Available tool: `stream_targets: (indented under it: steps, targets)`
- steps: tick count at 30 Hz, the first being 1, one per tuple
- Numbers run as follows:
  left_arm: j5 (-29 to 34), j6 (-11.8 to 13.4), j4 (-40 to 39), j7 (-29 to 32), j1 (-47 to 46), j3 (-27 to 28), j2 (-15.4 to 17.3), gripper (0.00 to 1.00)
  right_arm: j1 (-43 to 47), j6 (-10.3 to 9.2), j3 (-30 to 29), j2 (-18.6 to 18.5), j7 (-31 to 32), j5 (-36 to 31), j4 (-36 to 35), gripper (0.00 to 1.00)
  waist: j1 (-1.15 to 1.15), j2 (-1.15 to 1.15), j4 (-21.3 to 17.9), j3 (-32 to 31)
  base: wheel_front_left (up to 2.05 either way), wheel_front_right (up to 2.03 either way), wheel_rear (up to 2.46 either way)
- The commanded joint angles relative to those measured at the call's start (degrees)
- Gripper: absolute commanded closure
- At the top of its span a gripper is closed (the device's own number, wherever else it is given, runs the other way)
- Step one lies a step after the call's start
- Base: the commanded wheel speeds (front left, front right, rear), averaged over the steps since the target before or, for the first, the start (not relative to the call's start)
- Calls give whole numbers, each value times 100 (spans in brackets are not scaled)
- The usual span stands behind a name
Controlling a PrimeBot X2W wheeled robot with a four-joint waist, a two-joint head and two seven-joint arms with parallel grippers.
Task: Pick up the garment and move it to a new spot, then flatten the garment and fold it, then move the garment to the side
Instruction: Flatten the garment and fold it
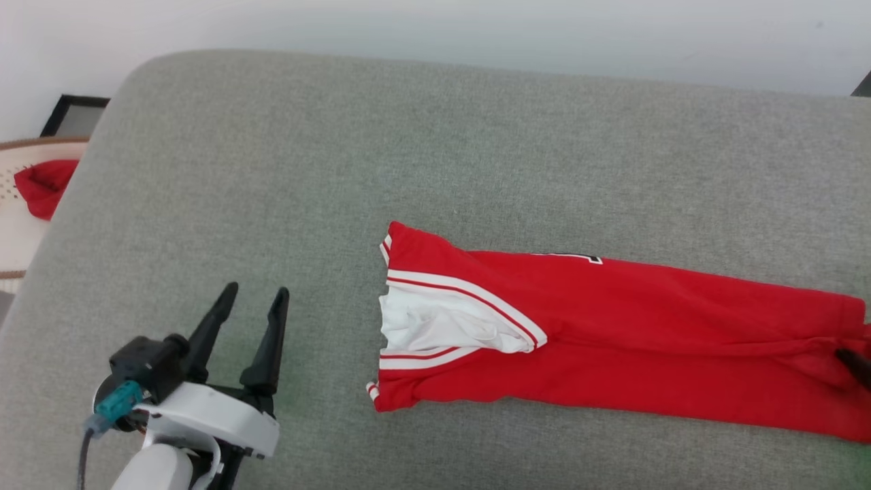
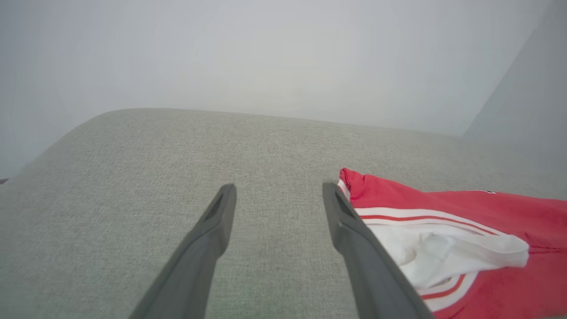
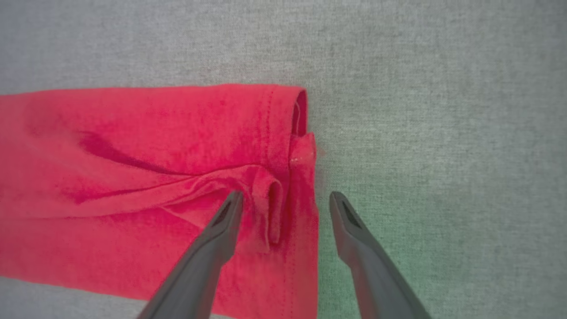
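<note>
I note the garment runs past the head view's right edge. Its lettering is mostly hidden under the fold and unreadable. The red cloth beyond the cushion's left edge is cropped and unidentifiable.

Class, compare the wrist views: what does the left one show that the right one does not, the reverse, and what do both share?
Left wrist view: the striped trim and white inside of the red sleeveless jersey, beside the open left gripper, and a pale wall. Right wrist view: the stitched hem, by the open right gripper. Both: red cloth on a grey fabric cushion.
</note>
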Motion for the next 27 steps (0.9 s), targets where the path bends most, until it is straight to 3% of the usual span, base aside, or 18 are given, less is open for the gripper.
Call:
stream_targets:
  steps: [1,12,14,15,16,27]
  targets:
    - [146,-69,32,4,33,91,-67,0,-114,-6,-38,43,66,-67,54,0,0,0,31,72,0,0,0]
    - [685,-313,248,4,-181,633,-569,0,-380,-4,-67,486,442,-539,356,0,0,0,140,408,0,0,0]
    - [717,-310,255,4,-209,633,-615,0,-352,-4,-49,587,491,-591,395,56,0,0,148,451,0,0,0]
    - [727,-311,251,4,-220,615,-616,0,-337,-2,-37,622,524,-586,420,96,0,0,150,470,0,0,0]
    - [723,-312,245,4,-231,604,-613,0,-324,-2,-31,654,555,-592,426,100,0,0,150,487,0,0,0]
    - [714,-316,207,4,-134,688,-515,0,-312,-5,-321,707,273,-558,188,100,0,0,-8,452,0,0,0]
